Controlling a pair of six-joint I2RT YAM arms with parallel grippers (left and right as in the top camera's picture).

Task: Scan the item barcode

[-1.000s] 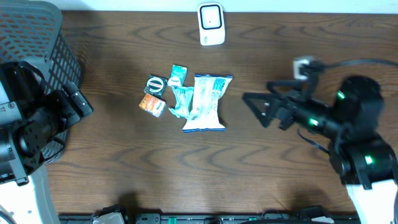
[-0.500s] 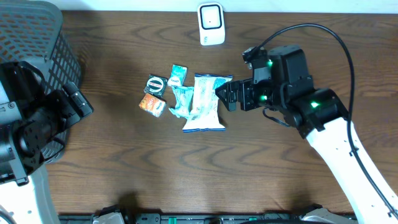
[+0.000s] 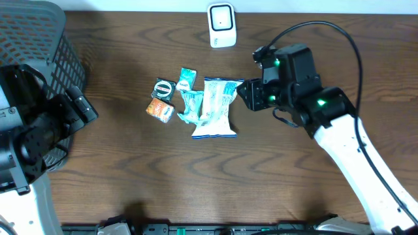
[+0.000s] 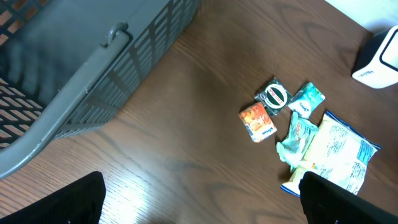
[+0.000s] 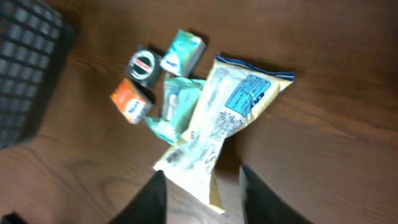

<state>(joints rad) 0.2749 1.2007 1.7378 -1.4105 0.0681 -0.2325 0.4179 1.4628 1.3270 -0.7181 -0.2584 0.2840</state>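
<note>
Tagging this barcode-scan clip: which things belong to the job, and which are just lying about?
Job: scanner, snack bag, right pincer well above it.
Lying about, likely: basket, orange packet, round-logo packet, teal box, teal wrapper.

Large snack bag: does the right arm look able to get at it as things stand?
Probably yes. The right gripper hangs well above the edge of the large snack bag, fingers apart, with nothing in between; the small packets lie on the bag's far side.
</note>
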